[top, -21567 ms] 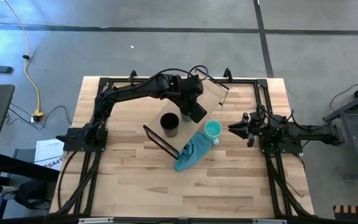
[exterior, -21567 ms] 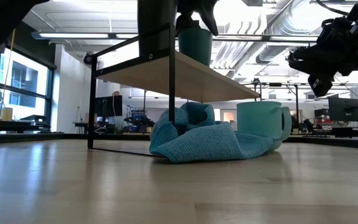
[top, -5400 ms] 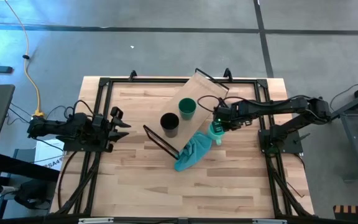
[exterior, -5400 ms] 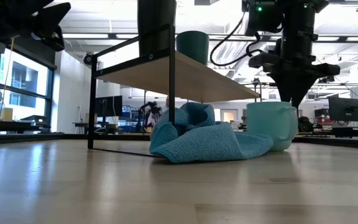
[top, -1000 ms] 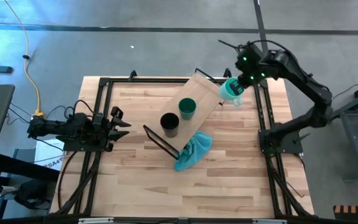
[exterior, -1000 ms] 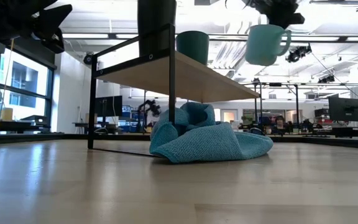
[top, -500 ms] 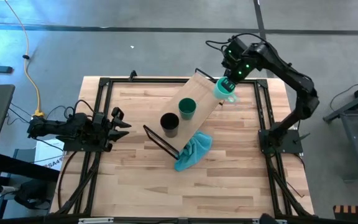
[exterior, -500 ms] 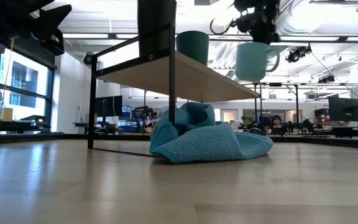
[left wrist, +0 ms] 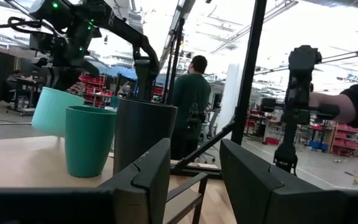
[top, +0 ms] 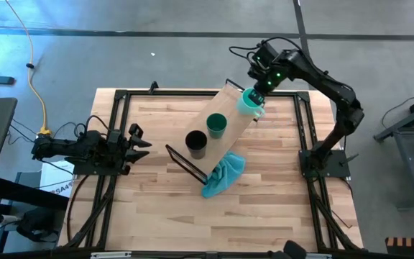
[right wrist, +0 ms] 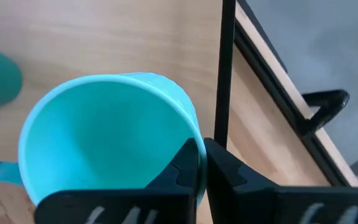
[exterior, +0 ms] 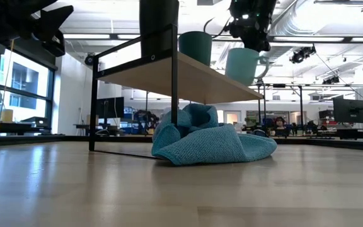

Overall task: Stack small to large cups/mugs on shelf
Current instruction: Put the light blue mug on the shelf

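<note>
The light mint mug [top: 250, 101] hangs in my right gripper [top: 259, 85] over the far right end of the shelf board [top: 230, 109]. It also shows in the low view [exterior: 244, 65] with its handle [exterior: 265, 63] to one side. The dark green cup [top: 216, 124] and the black cup [top: 196, 143] stand upright on the board. My left gripper [top: 142, 140] is open and empty at the table's left edge, level with the shelf [left wrist: 194, 177]. My right gripper pinches the mug's rim wall [right wrist: 194, 140], one finger inside the mug and one outside. The fingers come from above, pointing down. The mug hangs upright below them, its bottom close over the board; whether it touches the board I cannot tell.
A crumpled teal cloth [top: 221, 175] lies on the table at the shelf's near side, partly under it [exterior: 207, 142]. The shelf's black frame leg [exterior: 174, 88] stands at its near corner. Beyond the table a person [left wrist: 191, 99] stands and a hand [left wrist: 353, 106] shows.
My right gripper has carried the mint mug toward the table's left and downward, from beside the shelf's far right end to over the board. The mug stays upright in the hold.
</note>
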